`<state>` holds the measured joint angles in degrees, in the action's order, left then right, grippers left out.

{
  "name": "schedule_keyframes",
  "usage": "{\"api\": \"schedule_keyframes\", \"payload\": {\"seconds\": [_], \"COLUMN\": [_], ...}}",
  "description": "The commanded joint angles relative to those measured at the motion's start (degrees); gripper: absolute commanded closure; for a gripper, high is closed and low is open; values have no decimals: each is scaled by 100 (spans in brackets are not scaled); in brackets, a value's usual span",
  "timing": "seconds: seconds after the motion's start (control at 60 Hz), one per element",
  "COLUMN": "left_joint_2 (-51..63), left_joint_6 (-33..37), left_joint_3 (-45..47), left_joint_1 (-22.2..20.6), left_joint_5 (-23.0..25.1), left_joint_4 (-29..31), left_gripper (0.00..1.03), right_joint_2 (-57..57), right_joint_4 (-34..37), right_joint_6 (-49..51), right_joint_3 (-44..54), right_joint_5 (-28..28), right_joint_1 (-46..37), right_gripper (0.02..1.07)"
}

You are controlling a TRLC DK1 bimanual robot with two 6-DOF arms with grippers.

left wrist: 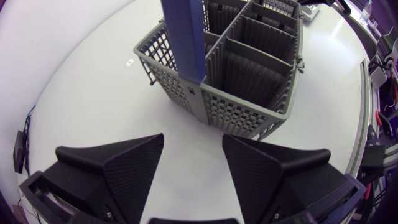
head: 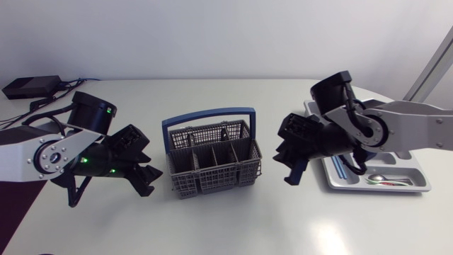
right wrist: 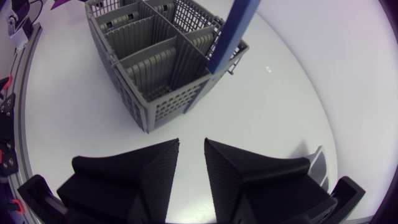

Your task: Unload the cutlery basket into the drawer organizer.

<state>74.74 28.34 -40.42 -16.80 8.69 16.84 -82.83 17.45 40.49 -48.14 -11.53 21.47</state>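
The basket (head: 212,159) stands upright in the middle of the table (head: 233,227), blue handle up. The left claw (head: 148,177) is just beside its left end, fingers spread wide and holding nothing; in its wrist view the basket's corner is ahead of the gap. The right claw (head: 291,170) is near the basket's right end, fingers slightly parted and holding nothing. The organizer (head: 417,180) lies further right, partly under the right arm, with a spoon (head: 386,178) in its front slot.

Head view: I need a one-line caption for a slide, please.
The left gripper and right gripper, both open, flank the seemingly empty cutlery basket; a spoon lies in the drawer organizer.
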Motion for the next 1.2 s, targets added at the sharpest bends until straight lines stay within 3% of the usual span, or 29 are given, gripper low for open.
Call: {"api": "schedule_keyframes", "payload": {"seconds": [0.0, 0.233, 0.667, 1.183], "left_joint_2": [173, 849, 1957, 1922], "left_joint_6": [102, 102, 225, 225], "left_joint_3": [114, -308, -1301, -1196], "left_joint_1": [-87, -140, 106, -61], "left_joint_5": [1, 1, 1, 1], "left_joint_4": [-146, -550, -867, -840], "left_gripper": [39, 39, 38, 38], "right_joint_2": [-295, -471, -919, -1051], "right_joint_4": [-84, -84, -225, -462], "right_joint_6": [-393, -779, -1087, -1157], "right_joint_3": [-240, -407, -767, -864], "right_joint_5": [81, 292, 432, 511], "right_joint_1": [261, 885, 1087, 920], "right_gripper": [83, 83, 83, 83]}}
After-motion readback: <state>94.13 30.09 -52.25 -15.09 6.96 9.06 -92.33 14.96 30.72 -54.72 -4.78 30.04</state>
